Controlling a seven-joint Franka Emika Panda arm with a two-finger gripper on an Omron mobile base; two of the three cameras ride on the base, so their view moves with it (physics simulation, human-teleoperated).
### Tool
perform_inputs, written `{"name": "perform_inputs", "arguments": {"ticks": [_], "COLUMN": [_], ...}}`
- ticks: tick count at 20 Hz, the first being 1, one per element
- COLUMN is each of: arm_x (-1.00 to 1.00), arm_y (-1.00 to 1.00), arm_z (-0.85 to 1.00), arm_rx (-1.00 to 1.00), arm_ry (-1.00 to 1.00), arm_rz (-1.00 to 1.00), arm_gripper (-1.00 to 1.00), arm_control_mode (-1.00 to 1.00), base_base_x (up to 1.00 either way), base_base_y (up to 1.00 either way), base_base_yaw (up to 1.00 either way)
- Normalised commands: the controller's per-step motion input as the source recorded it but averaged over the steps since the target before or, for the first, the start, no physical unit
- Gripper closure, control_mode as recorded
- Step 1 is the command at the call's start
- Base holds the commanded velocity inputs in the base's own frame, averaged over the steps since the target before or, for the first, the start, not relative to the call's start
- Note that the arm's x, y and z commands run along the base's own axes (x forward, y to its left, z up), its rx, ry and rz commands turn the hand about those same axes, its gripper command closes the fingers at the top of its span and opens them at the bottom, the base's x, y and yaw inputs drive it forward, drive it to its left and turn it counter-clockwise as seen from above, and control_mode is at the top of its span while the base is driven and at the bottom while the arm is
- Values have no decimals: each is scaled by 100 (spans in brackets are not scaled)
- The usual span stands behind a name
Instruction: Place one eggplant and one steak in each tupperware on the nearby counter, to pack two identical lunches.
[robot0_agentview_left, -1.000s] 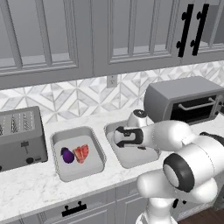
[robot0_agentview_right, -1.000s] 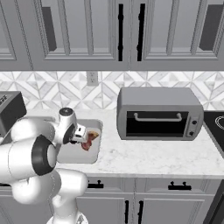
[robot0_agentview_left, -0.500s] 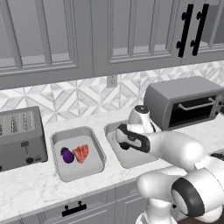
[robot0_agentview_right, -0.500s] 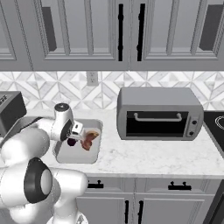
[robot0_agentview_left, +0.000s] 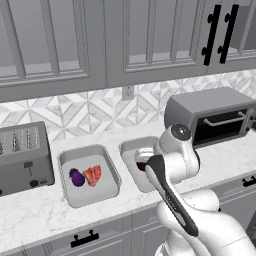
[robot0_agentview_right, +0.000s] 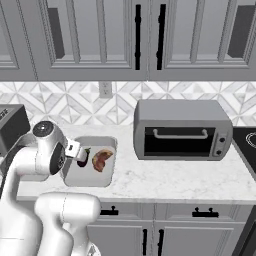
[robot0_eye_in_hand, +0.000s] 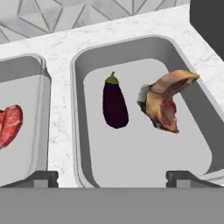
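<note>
Eggplant, glossy dark purple (robot0_eye_in_hand: 115, 106), lies beside a reddish steak slab (robot0_eye_in_hand: 162, 103) in the right light-grey tub (robot0_eye_in_hand: 190, 94); hand (robot0_eye_in_hand: 113, 178) released above.

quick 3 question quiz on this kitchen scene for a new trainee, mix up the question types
1. True or false: each tub holds one eggplant and one steak.
2. In the hand view, what lies in the tub under the tool? A) two steaks B) an eggplant and a steak C) nothing
3. Fill in: the tool's jaws stand ____ above that tub.

Key
1. True: the left tub holds an eggplant and a steak; the right tub holds an eggplant and a steak.
2. B
3. open, holding nothing.
</note>
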Motion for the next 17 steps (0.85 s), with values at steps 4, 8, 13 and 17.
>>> {"name": "perform_inputs", "arguments": {"ticks": [4,8,13,17], "arm_x": [-100,-87,-60,-45], "arm_y": [6,34,47,38], "arm_z": [76,91,32,-47], "arm_rx": [-3,-13,-13,-11], "arm_ry": [-40,-40,-17,-7], "arm_rz": [-4,0,0,0], "arm_gripper": [-100,-100,-100,-100], "arm_control_mode": [-100,-100,-100,-100], "base_base_x": [0,0,0,0], "base_base_y": [0,0,0,0], "base_base_yaw": [0,0,0,0]}}
